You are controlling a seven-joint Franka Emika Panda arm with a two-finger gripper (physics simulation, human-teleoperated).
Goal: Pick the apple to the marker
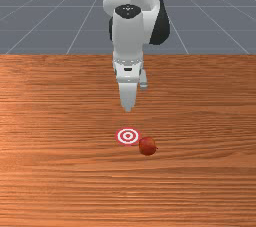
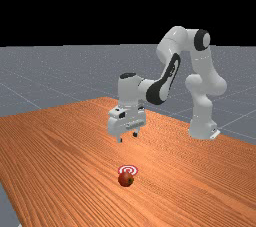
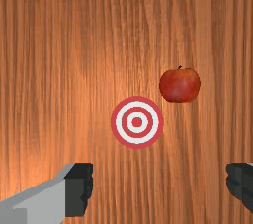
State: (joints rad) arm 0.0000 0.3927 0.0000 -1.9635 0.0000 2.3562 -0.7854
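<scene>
Beside the ringed marker (image 3: 137,122), the apple (image 3: 180,85), with the empty gripper (image 2: 128,137) higher up, fingers (image 3: 77,191) wide apart.

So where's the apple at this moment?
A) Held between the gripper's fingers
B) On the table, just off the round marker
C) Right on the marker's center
B: the apple lies on the wood of the table beside the red-and-white marker, with its bullseye uncovered.
</scene>
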